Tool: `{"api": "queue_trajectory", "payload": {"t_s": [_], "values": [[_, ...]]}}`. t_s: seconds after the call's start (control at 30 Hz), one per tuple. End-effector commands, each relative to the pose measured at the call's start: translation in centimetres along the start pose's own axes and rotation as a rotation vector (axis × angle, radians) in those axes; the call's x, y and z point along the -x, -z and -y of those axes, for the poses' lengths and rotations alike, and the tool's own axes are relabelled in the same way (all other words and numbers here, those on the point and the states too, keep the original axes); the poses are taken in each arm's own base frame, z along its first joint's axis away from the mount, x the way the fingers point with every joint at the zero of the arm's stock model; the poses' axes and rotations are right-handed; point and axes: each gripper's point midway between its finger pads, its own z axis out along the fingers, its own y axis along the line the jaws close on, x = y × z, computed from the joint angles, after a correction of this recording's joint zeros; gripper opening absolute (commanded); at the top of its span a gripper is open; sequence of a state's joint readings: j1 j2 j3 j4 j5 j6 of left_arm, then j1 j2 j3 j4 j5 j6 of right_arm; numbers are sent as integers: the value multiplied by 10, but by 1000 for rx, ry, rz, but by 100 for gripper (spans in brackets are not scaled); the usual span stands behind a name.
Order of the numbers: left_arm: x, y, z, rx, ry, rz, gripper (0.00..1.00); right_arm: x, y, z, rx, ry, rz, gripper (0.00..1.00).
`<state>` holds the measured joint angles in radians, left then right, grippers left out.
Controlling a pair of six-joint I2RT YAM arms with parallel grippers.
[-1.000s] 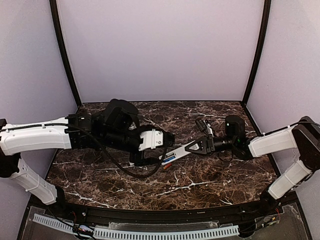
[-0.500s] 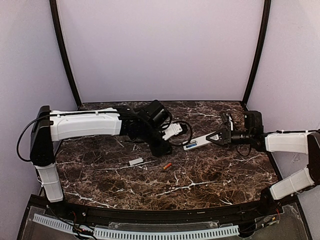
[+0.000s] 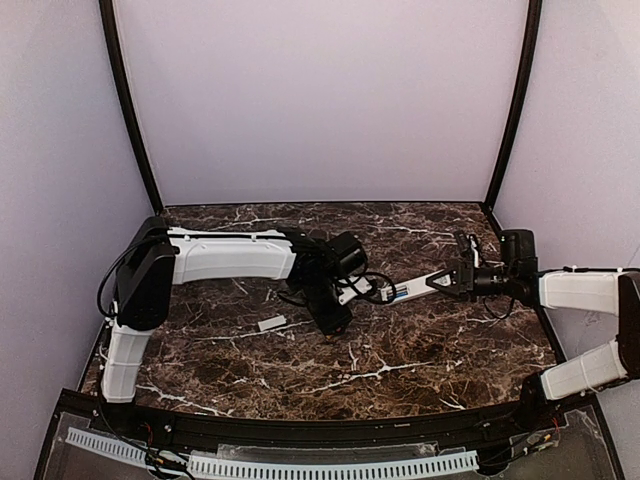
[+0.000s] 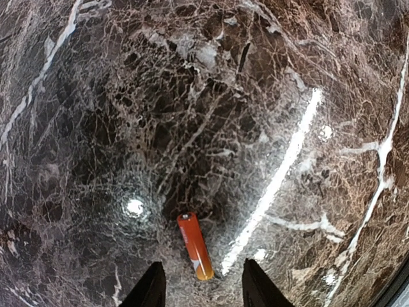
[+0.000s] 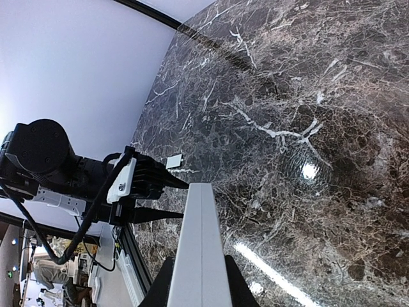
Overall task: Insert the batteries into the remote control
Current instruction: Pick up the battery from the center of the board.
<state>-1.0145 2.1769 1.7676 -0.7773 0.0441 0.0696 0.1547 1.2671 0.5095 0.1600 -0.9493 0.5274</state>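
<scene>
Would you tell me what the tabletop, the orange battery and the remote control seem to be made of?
The tabletop looks like polished dark marble or a marble-look laminate: white veins, sharp reflections. The orange battery is probably metal under a glossy sleeve. The remote control seems smooth white plastic, with a moulded seam.

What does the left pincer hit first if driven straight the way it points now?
The orange battery, lying on the marble table just ahead of the open left pincer, its near end between the fingertips. Gap above it is unclear; slightly off-line, it meets the table instead.
</scene>
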Motion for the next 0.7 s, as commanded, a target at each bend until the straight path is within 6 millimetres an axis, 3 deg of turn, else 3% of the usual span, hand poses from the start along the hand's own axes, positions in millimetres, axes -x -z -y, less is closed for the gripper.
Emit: {"api": "queue_trajectory", "payload": {"t_s": [0.0,0.43,0.67], "values": [[-2,3,-5,9,41,-33,40,0,4,-4,22,33,4,0],[-10,-22,-10,7,45,-109,27,0,6,-1,14,26,2,0],[-10,-24,-12,16,35,-115,10,0,4,2,19,15,-9,0]]}}
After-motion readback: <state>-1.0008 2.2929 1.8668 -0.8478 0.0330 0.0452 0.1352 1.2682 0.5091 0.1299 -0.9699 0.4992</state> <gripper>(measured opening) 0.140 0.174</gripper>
